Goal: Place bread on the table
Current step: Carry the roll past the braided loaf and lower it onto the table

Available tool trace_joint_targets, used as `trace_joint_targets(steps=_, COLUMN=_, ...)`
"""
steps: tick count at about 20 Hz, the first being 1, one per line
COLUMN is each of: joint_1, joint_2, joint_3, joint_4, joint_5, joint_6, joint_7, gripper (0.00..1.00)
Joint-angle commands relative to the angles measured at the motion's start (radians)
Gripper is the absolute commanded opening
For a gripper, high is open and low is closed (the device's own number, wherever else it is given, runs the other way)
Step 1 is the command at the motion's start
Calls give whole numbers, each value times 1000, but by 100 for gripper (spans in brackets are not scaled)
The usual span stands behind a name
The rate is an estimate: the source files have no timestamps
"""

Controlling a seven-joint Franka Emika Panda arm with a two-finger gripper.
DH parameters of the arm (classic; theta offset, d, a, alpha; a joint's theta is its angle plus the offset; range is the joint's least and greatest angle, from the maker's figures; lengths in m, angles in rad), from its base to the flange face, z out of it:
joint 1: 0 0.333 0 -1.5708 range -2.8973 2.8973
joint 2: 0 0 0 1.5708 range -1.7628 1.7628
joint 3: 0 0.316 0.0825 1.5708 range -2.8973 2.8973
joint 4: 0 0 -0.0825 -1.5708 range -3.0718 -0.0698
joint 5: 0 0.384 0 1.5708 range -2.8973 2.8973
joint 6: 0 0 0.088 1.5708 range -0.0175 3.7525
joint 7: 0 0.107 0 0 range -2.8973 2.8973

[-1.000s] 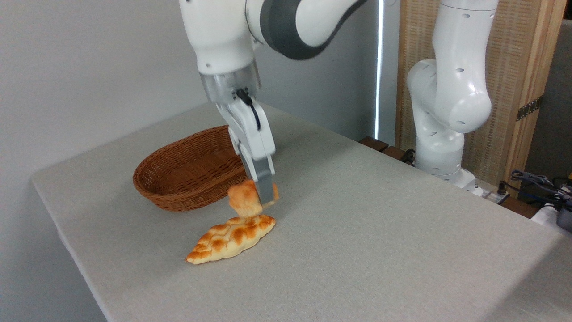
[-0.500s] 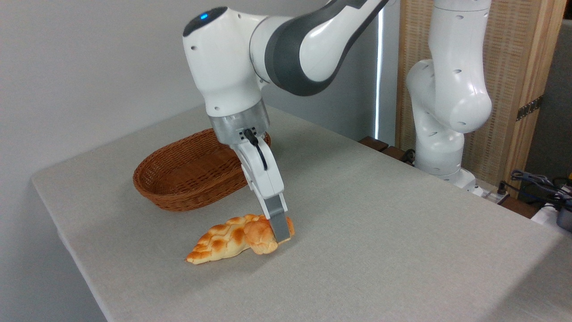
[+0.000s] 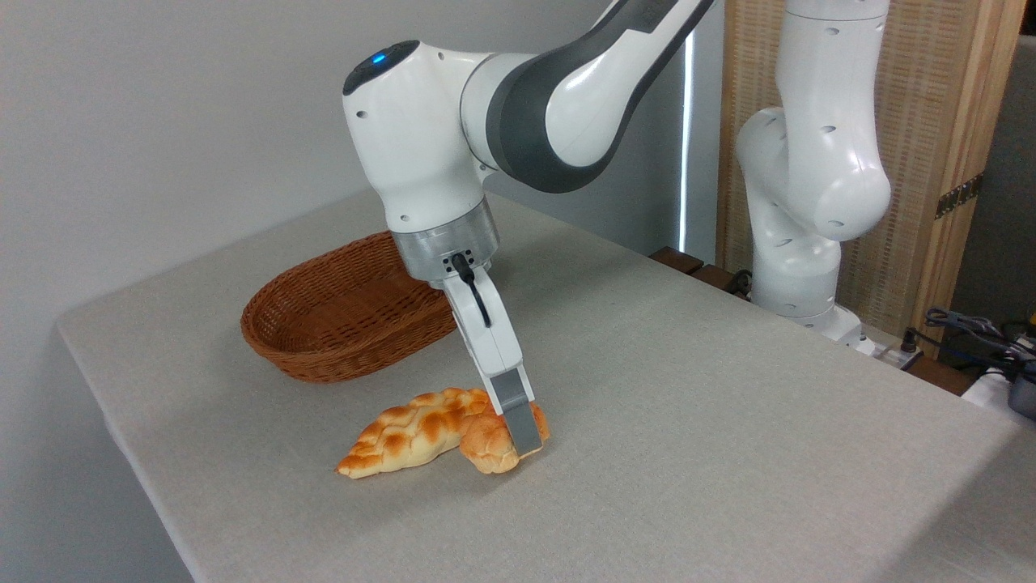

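Observation:
The bread [image 3: 490, 445], a small round orange-brown bun, rests low on the grey table [image 3: 688, 421] right beside the tip of a longer braided loaf [image 3: 409, 433]. My gripper [image 3: 522, 437] reaches down from above and is part open around the bread, its near grey finger [image 3: 524, 425] pressed against the bun's right side. The far finger is hidden behind the bun. I cannot tell whether the bun fully touches the cloth.
A brown oval wicker basket [image 3: 340, 312] stands behind and left of the loaf, with nothing showing inside. The robot's white base column [image 3: 801, 202] rises at the table's far right edge. Cables [image 3: 971, 332] lie beyond that edge.
The gripper has come down and moved right with the bread, from above the loaf's right end to table level just right of the loaf.

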Motion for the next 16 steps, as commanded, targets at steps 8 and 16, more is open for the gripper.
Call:
trace_joint_targets(steps=8, joint_1=-5, joint_2=-14, joint_3=32, joint_4=-21, joint_5=46, joint_6=-35, joint_7=56, gripper=100)
trace_joint_targets(steps=16, joint_1=-5, joint_2=-44, joint_3=33, joint_4=13, joint_5=43, joint_6=-44, joint_7=42, gripper=100)
